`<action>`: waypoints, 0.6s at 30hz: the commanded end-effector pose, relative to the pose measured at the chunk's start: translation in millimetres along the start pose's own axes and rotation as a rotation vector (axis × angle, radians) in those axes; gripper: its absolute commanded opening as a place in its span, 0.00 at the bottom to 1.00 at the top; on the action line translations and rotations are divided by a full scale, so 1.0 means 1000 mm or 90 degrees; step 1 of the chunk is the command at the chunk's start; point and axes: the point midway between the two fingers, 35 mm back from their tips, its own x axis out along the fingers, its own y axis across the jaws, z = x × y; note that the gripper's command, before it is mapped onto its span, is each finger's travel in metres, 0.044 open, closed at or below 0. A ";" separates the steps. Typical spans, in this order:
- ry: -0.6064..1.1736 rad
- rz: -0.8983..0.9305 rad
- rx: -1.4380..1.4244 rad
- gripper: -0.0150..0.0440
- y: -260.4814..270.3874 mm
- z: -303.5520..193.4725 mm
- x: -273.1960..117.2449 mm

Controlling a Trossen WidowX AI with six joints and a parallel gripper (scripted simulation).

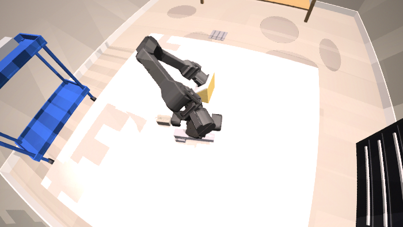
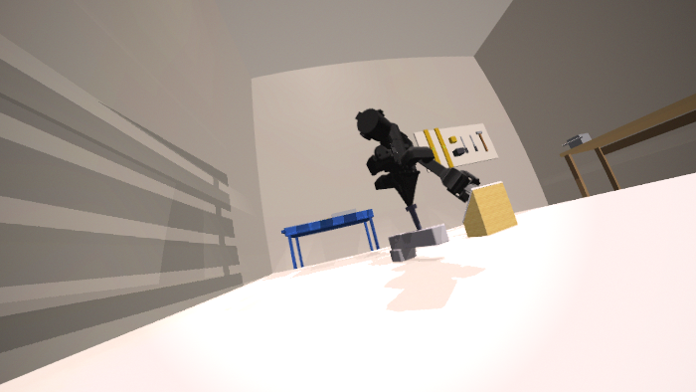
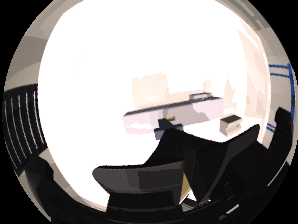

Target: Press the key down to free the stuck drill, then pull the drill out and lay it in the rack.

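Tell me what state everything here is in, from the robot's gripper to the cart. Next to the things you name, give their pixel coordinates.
Gripper (image 1: 198, 133) (image 2: 411, 204) (image 3: 169, 132): shut, fingertips at the pin's top
Dark blue T-topped pin (image 2: 417, 220) (image 3: 160, 133): upright at the grey bar
Grey bar (image 1: 179, 133) (image 2: 420, 238) (image 3: 200, 112): lying lengthwise
Yellow-sided wedge block (image 1: 211, 87) (image 2: 497, 209) (image 3: 186, 187): sloped face up
Small beige block (image 1: 163, 121) (image 3: 231, 127): beside the grey bar, apart
Blue cart (image 1: 50, 112) (image 2: 328, 225) (image 3: 280, 66): standing upright
Hammer (image 2: 483, 141): hanging on the wall board
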 end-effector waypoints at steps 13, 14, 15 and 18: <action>0.024 -0.008 -0.006 0.25 -0.003 -0.008 0.019; 0.024 -0.008 -0.006 0.25 -0.003 -0.008 0.019; 0.024 -0.008 -0.006 0.25 -0.003 -0.008 0.019; 0.024 -0.008 -0.006 0.25 -0.003 -0.008 0.020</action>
